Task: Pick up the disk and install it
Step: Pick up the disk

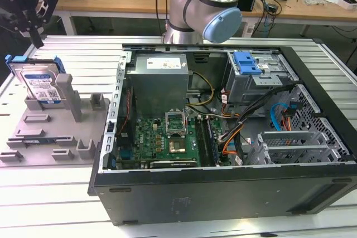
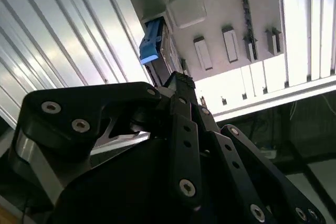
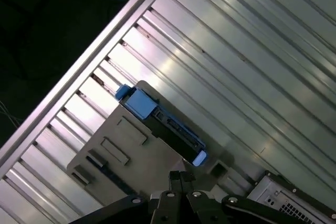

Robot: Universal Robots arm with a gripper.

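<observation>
The disk [image 1: 42,85] is a silver hard drive with a white-and-blue label and a blue bracket. It stands on edge in a grey holder [image 1: 56,132] at the exterior view's left. My gripper [image 1: 38,42] hangs just above the disk's upper edge, apart from it, with its fingers drawn together and nothing between them. In the second wrist view the disk [image 2: 155,45] lies just beyond the gripper [image 2: 179,80]. The first wrist view shows the disk [image 3: 163,119] edge-on in the holder [image 3: 121,145], a short way past the gripper [image 3: 181,176].
An open computer case [image 1: 223,193] lies on the ribbed metal table [image 1: 78,54], to the exterior view's right of the holder. Inside are a grey power supply [image 1: 159,82], a motherboard [image 1: 167,137], cables, and a grey drive cage with a blue latch [image 1: 248,62].
</observation>
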